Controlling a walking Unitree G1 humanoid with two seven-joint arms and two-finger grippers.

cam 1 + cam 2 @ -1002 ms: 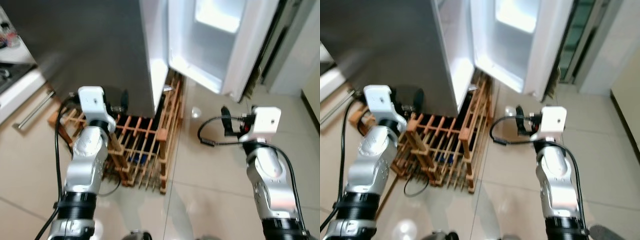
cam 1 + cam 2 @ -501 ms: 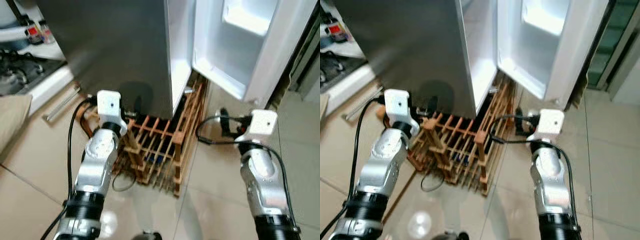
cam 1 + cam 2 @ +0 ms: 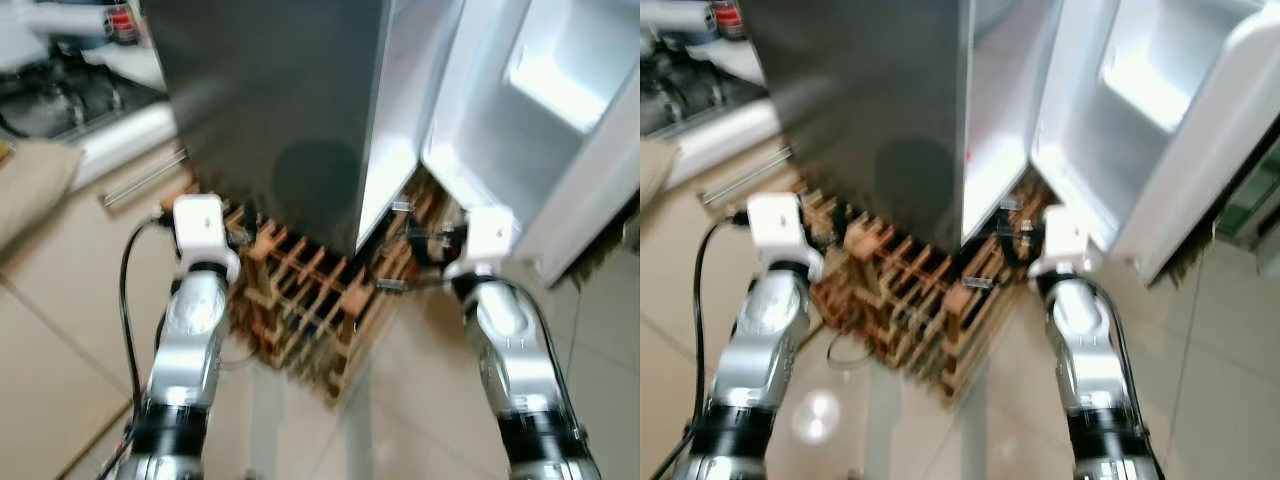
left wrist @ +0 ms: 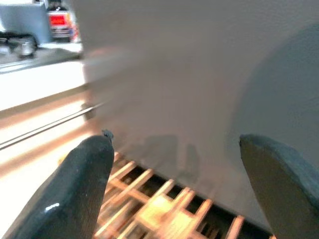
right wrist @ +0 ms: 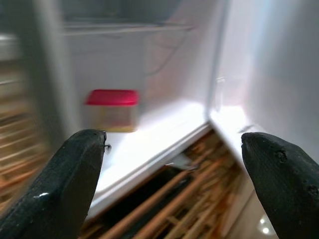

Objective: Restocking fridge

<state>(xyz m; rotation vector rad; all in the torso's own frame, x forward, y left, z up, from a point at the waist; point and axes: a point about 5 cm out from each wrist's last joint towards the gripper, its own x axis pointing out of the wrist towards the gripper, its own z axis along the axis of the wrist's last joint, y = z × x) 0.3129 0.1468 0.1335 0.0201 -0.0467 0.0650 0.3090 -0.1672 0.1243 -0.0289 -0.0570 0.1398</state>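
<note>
At your far left you have one white tabletop point(image 3: 120, 135) carrying a dark stove and one red-labelled bottle point(image 3: 122, 20). Your left tool point(image 4: 174, 199) hangs with its two black fingers spread wide and holding nothing, facing the grey metal side of the one tall fridge point(image 3: 270, 110), above one slatted wooden rack point(image 3: 310, 300) that lies on the beige tiled floor point(image 3: 50, 340). To the right, one white fridge door point(image 3: 560, 130) stands open. Your right tool point(image 5: 174, 194) is also spread wide and holding nothing, pointing into the fridge's lowest shelf, where you see one clear container with a red lid point(image 5: 111, 109).
</note>
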